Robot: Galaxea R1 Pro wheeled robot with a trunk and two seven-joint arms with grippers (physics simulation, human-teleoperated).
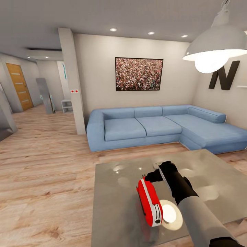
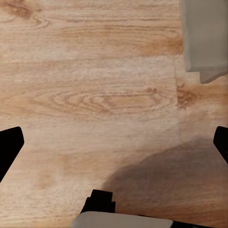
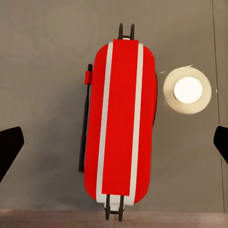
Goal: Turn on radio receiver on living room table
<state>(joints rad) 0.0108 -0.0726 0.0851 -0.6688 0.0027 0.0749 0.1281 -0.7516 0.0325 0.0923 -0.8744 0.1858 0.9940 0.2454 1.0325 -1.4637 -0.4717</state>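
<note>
Radio receiver (image 1: 150, 202) standing alone on table (image 1: 113, 219); bare tabletop lying open all round; right gripper (image 3: 114, 145) hovering spread directly above.

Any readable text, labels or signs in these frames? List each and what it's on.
"N": large black block letter mounted on the right-hand white wall.
Small red-and-white wall plate on the white pillar: too small to read.
Red radio receiver with white stripes: no lettering visible.

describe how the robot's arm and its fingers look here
The right arm has a smooth light-grey forearm shell leading into a glossy black wrist and black right gripper. In the right wrist view, black fingers sit wide apart. No cables or markings visible.
</note>
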